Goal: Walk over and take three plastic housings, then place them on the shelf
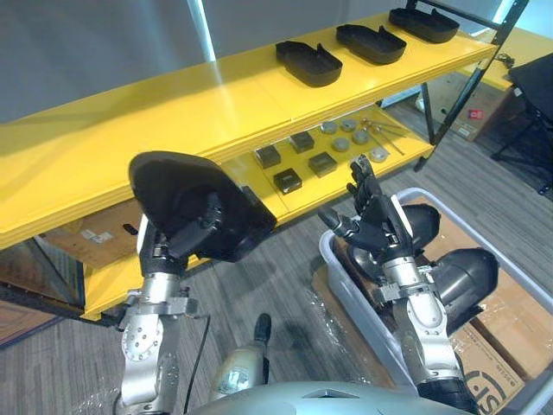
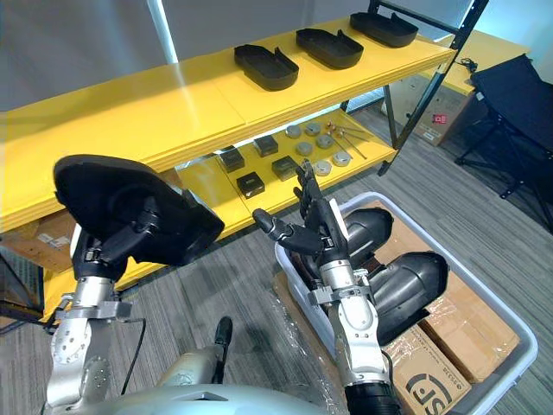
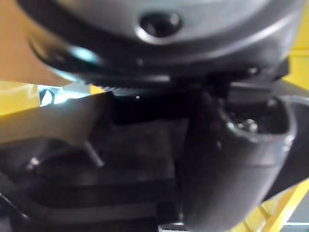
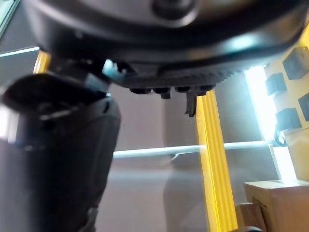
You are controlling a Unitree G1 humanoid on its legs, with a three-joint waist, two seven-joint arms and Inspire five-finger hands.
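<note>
Housing (image 1: 164, 183) gripped, left hand (image 1: 188, 233) — right hand (image 1: 373, 220) (fingers (image 1: 361, 179) straight).

Yellow shelf (image 1: 173, 112), top board: three black, shallow tray-like housings sit open side up in a row toward 1 o'clock: first housing (image 1: 308, 63), second housing (image 1: 371, 43), third housing (image 1: 423, 24). The fourth housing (image 1: 177, 186) is at 9 o'clock, tilted, gripped by the left hand (image 1: 197, 226). At 4 o'clock, rounded backs up: front housing (image 1: 462, 277), back housing (image 1: 421, 226).
</note>
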